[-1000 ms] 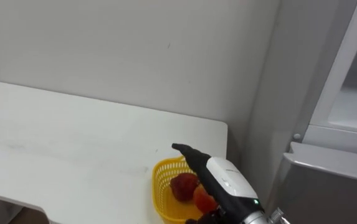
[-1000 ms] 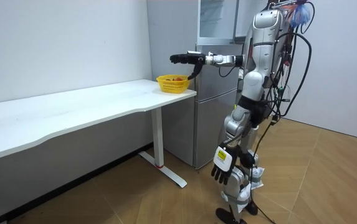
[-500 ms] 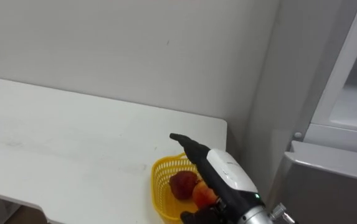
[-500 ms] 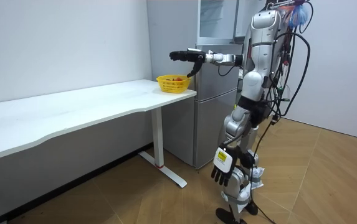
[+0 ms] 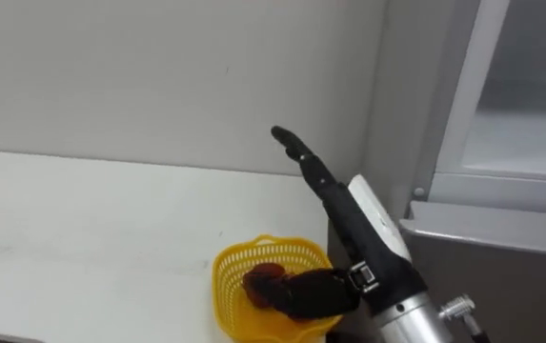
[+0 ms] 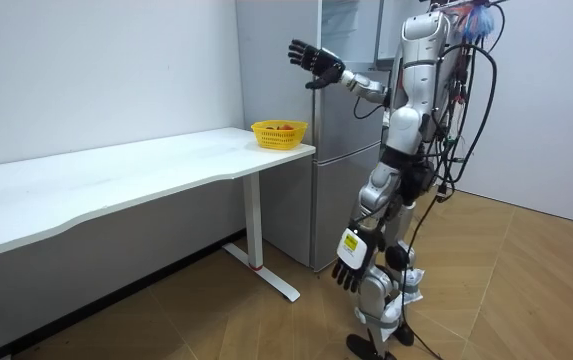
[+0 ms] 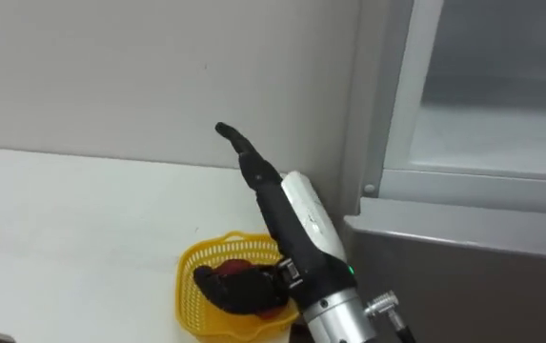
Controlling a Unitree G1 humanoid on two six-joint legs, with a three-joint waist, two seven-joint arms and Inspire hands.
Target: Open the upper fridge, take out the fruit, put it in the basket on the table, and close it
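Evidently the right hand (image 5: 353, 221) is held high for the fridge and not for anything on the table: the arm slants up from the lower right, the fingers are straight and spread, and the palm holds nothing. It points towards the wall (image 5: 158, 76), just beside the pale upright frame of the upper compartment (image 5: 525, 124), whose whitish inside is open to view. I can make out nothing lying in there.

The task's thing, as I judge it, is the red fruit (image 5: 256, 278). It lies in the yellow basket (image 5: 225, 295), which sits at the end of the white table (image 5: 82, 219), right next to the fridge. That spot makes sense as a short drop-off for whatever comes out of the compartment.

The basket lies below and in front of the raised hand, and the thumb hangs over it in the eye views, so a careless lowering could knock it. The compartment's frame stands between the hand and the shelf space, and the grey lower door (image 5: 511, 286) juts out below.

The left hand (image 6: 349, 272) hangs by the thigh, fingers relaxed and holding nothing
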